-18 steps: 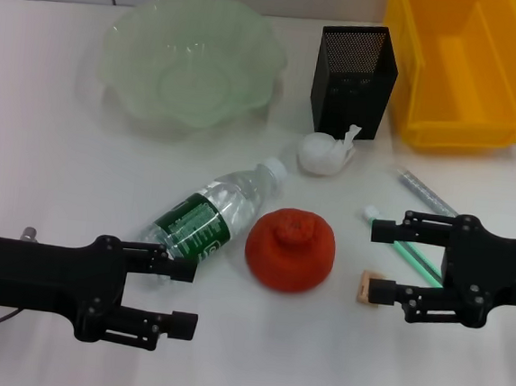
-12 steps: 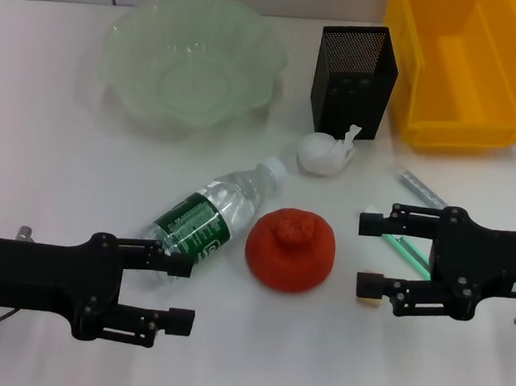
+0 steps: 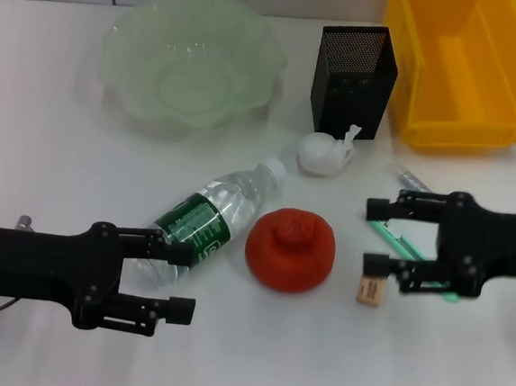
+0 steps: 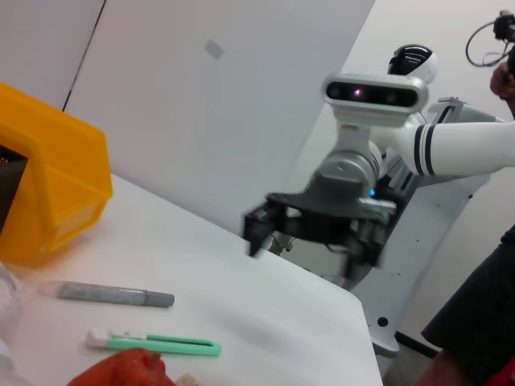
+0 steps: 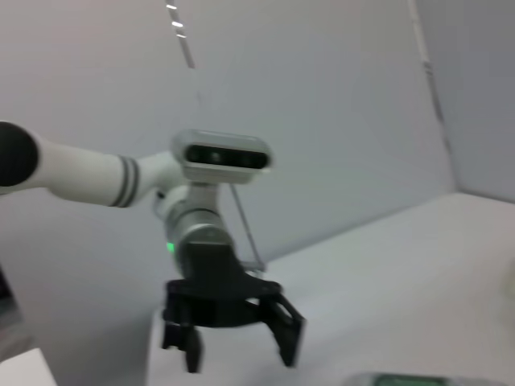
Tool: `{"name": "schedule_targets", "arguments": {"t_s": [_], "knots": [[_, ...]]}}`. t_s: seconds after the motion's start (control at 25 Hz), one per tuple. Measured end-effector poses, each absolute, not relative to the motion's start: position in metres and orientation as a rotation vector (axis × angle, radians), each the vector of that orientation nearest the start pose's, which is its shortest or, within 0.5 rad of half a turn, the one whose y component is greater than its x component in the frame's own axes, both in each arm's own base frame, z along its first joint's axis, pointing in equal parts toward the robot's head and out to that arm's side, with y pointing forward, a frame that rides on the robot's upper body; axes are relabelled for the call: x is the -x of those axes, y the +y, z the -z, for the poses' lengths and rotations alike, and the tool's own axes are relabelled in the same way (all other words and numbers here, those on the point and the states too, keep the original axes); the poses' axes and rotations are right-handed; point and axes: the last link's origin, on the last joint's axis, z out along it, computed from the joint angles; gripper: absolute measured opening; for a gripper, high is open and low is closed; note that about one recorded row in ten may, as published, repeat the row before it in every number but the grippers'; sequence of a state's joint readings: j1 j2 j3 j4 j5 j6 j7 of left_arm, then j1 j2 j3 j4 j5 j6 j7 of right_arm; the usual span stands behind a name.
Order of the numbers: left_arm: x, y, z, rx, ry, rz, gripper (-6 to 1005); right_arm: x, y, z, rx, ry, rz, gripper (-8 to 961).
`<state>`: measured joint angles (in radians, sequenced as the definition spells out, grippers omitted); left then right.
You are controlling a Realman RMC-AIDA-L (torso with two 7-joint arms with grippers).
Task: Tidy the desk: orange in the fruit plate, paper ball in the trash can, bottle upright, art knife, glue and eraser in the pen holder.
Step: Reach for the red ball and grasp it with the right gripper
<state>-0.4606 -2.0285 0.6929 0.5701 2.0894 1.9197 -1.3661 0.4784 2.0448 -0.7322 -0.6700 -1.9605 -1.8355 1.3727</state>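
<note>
1. While both arms reach low over the white desk from its near corners, the left gripper holds its fingers apart at the near-left, the farther finger above the lying bottle.
2. The bottle lies on its side near the desk's middle, cap pointing toward the far edge, label end by the left gripper.
3. The orange sits just beside the bottle, mid-desk, touching neither gripper.
4. The right gripper hovers at the near-right with its fingers spread wide; nothing is between them.
5. The eraser lies just below the nearer right finger, possibly touching it; the head view leaves this unclear.
6. The green art knife lies partly under the right gripper, and the grey glue stick pokes out beyond it toward the far edge.
7. The paper ball rests just in front of the black mesh pen holder near the far edge.
8. The pale green fruit plate sits at the far-left, and the yellow trash can at the far-right corner, beside the pen holder.
</note>
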Motion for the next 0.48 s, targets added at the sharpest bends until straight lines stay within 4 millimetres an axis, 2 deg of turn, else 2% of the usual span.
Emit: {"name": "schedule_targets", "arguments": {"t_s": [0.16, 0.2, 0.28, 0.32, 0.36, 0.4, 0.48], "knots": [[0.275, 0.26, -0.007, 3.03, -0.724, 0.869, 788, -0.251, 0.302, -0.029, 2.91, 0.624, -0.76, 768], [0.275, 0.261, -0.008, 3.03, -0.717, 0.866, 788, -0.24, 0.314, -0.042, 2.916, 0.695, -0.631, 768], [0.275, 0.261, -0.009, 3.03, -0.712, 0.864, 788, -0.222, 0.325, -0.051, 2.923, 0.755, -0.458, 768], [0.275, 0.261, -0.009, 3.03, -0.712, 0.864, 788, -0.222, 0.325, -0.051, 2.923, 0.755, -0.458, 768], [0.275, 0.261, -0.009, 3.029, -0.712, 0.863, 788, -0.211, 0.33, -0.054, 2.927, 0.777, -0.366, 768], [0.276, 0.26, -0.01, 3.027, -0.713, 0.861, 788, -0.19, 0.336, -0.057, 2.943, 0.79, -0.202, 768], [0.276, 0.26, -0.01, 3.026, -0.712, 0.86, 788, -0.169, 0.336, -0.054, 2.975, 0.762, -0.02, 768]]}}
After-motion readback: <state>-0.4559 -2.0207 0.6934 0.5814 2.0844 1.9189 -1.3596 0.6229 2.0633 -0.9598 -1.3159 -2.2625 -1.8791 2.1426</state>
